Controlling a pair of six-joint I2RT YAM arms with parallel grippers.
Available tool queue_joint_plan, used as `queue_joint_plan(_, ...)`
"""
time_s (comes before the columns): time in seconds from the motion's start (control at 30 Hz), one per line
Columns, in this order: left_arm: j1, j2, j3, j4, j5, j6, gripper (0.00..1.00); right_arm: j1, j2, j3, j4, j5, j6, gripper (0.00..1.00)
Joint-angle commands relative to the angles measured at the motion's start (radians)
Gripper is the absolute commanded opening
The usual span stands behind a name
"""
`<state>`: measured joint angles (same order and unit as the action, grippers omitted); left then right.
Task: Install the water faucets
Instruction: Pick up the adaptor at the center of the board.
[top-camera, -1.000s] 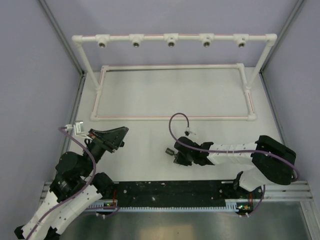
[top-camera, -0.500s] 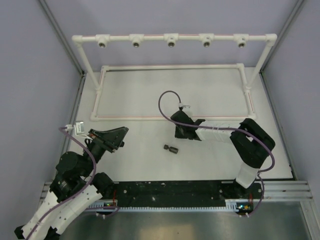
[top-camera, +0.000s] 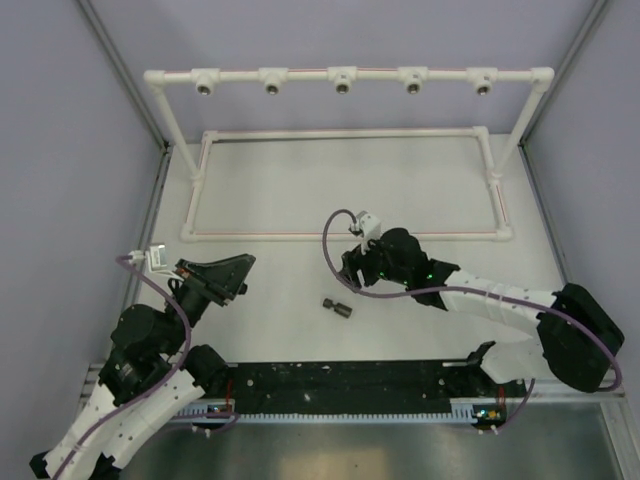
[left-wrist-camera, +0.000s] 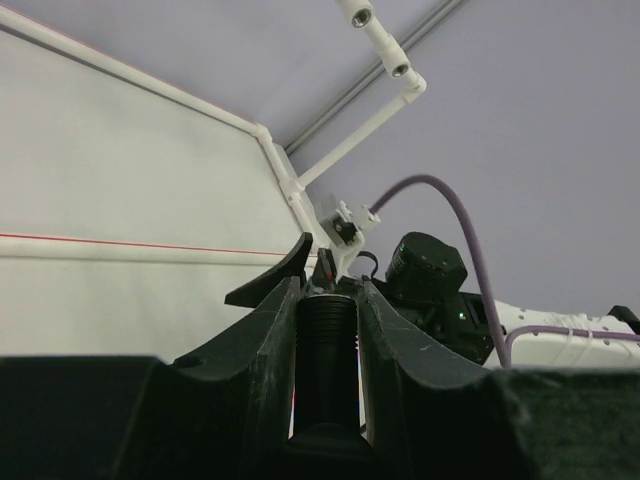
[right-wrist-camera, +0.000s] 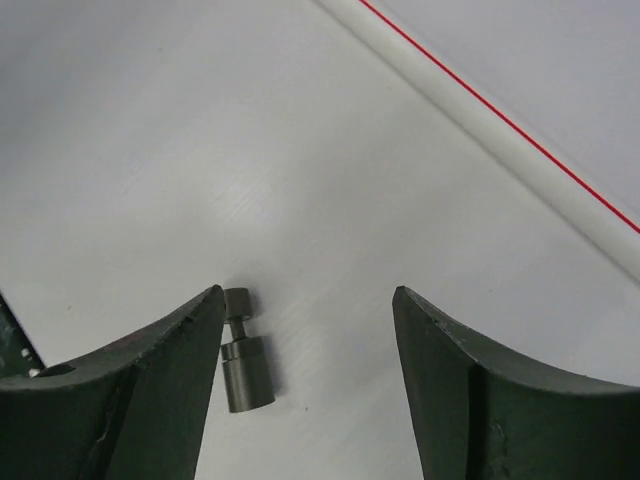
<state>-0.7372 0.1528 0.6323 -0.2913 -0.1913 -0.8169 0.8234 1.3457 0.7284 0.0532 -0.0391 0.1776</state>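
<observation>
The right pincer (right-wrist-camera: 307, 292), closed over the stubby faucet (right-wrist-camera: 243, 360) a second ago, now stands open above it after a brief withdrawal. The faucet lies on its side on the bench (top-camera: 300, 200), loose, just beside one finger and off-centre between the jaws. Judgement: the grasp was released, so re-centre before closing. The left pincer (left-wrist-camera: 330, 290) remains closed on a black ribbed piece (left-wrist-camera: 328, 340), apparently the other faucet. No socket on the pipe frame (top-camera: 342, 76) carries a faucet yet.
</observation>
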Motion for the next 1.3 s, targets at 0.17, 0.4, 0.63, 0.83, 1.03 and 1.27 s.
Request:
queue_joint_plan(0.17, 0.004, 0.011, -0.011, 0.098, 0.027, -0.03, 0.0, 0.135, -0.056, -0.461, 0.946, -0.136, -0.125, 0.77)
queue_joint_plan(0.4, 0.004, 0.013, -0.016, 0.104, 0.032, -0.041, 0.0, 0.213, 0.108, -0.572, 1.304, -0.048, -0.136, 0.77)
queue_joint_plan(0.63, 0.004, 0.007, -0.02, 0.1, 0.029, -0.048, 0.0, 0.368, 0.376, -0.555, 1.597, 0.135, -0.161, 0.77)
queue_joint_plan(0.83, 0.004, -0.007, -0.014, 0.073, 0.016, -0.047, 0.0, 0.505, 0.581, -0.448, 1.669, 0.347, -0.17, 0.76)
queue_joint_plan(1.03, 0.004, -0.015, -0.006, 0.05, 0.006, -0.034, 0.0, 0.514, 0.679, -0.408, 1.668, 0.398, -0.168, 0.61)
queue_joint_plan(1.27, 0.004, -0.007, -0.008, 0.058, 0.007, -0.034, 0.0, 0.516, 0.731, -0.451, 1.671, 0.296, -0.142, 0.47)
